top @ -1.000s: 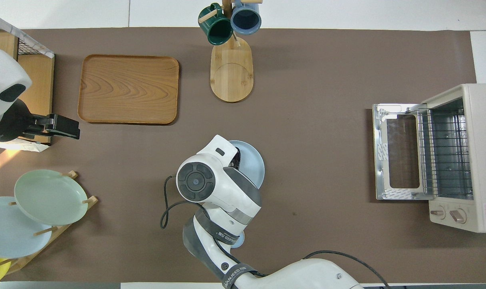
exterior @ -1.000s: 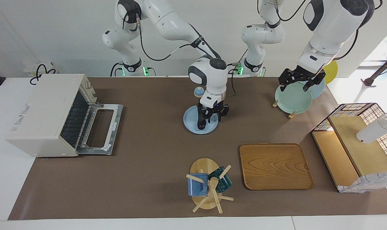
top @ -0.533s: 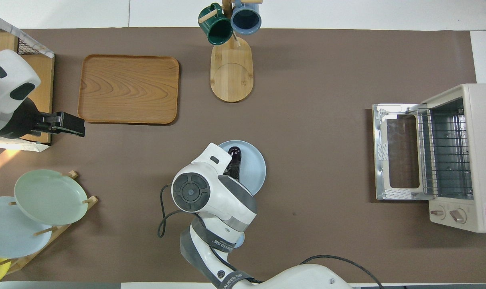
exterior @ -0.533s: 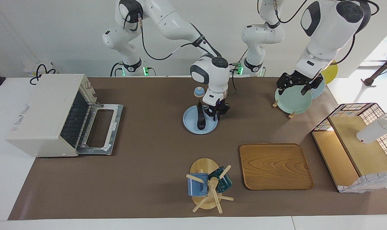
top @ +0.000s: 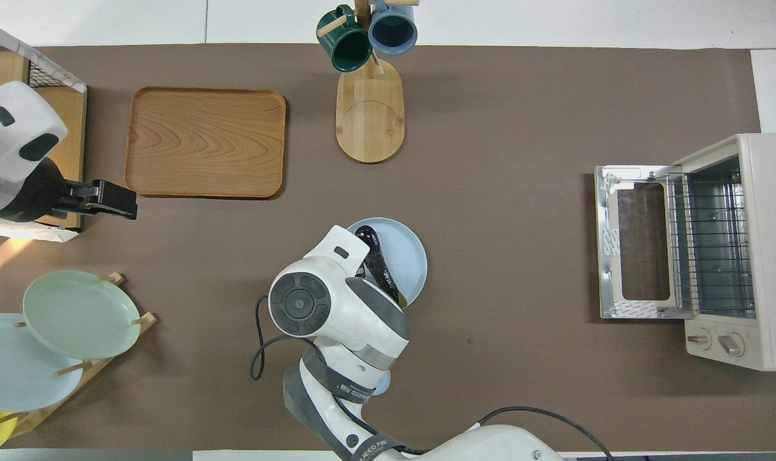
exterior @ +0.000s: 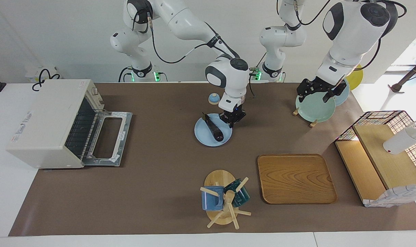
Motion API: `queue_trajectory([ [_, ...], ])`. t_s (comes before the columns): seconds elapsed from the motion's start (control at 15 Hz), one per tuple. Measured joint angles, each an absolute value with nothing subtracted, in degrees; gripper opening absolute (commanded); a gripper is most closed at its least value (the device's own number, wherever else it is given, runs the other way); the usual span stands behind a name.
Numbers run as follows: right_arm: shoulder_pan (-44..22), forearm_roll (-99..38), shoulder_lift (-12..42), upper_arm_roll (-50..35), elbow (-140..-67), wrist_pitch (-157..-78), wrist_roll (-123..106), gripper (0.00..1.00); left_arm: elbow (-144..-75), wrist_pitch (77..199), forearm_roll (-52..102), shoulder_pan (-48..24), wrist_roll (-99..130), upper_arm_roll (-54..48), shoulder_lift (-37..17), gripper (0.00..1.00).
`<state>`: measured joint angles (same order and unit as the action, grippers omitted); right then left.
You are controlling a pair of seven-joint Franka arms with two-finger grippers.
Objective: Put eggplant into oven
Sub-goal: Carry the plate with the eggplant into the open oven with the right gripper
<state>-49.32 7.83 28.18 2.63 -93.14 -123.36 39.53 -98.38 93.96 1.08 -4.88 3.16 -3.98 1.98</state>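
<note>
Twin Franka arms at a brown-matted table. The eggplant lay slantwise on a pale blue plate near mid-table, its stem end toward the robots and the right arm's end of the table. The right gripper was low over the plate's rim toward the left arm's end, just beside the eggplant and not holding it; whether it was wide or narrow couldn't be told. From overhead the right arm's wrist hid the gripper & part of the eggplant, with the plate showing past it.

The oven stood at the right arm's end of the table, well apart from the plate, its door dropped flat and the wire rack inside bare.

The left gripper waited high up, off to one side of a green plate in the dish rack at the left arm's end, spread wide w/ nothing in it.
</note>
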Motion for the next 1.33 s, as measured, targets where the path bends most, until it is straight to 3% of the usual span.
queue_trajectory([
  [0.2,-46.6,13.6,27.1,3.1,-86.3,-111.1,37.7,0.0,-98.4,94.0,1.1,-4.9,3.2,-4.0,2.0,1.0],
  [0.4,-40.6,15.4,23.8,3.4,-87.2,-107.0,33.4,0.0,-98.5,94.0,1.1,-4.9,3.2,-4.0,2.0,1.0],
  [0.8,-24.5,19.8,10.9,3.7,-104.3,-107.3,22.2,0.0,-98.8,94.0,1.1,-4.9,3.2,-4.0,2.0,1.0],
  [1.33,-9.0,21.9,4.7,3.6,-116.4,-113.9,10.8,0.0,-98.8,93.9,1.1,-4.9,3.2,-4.1,2.1,1.0],
])
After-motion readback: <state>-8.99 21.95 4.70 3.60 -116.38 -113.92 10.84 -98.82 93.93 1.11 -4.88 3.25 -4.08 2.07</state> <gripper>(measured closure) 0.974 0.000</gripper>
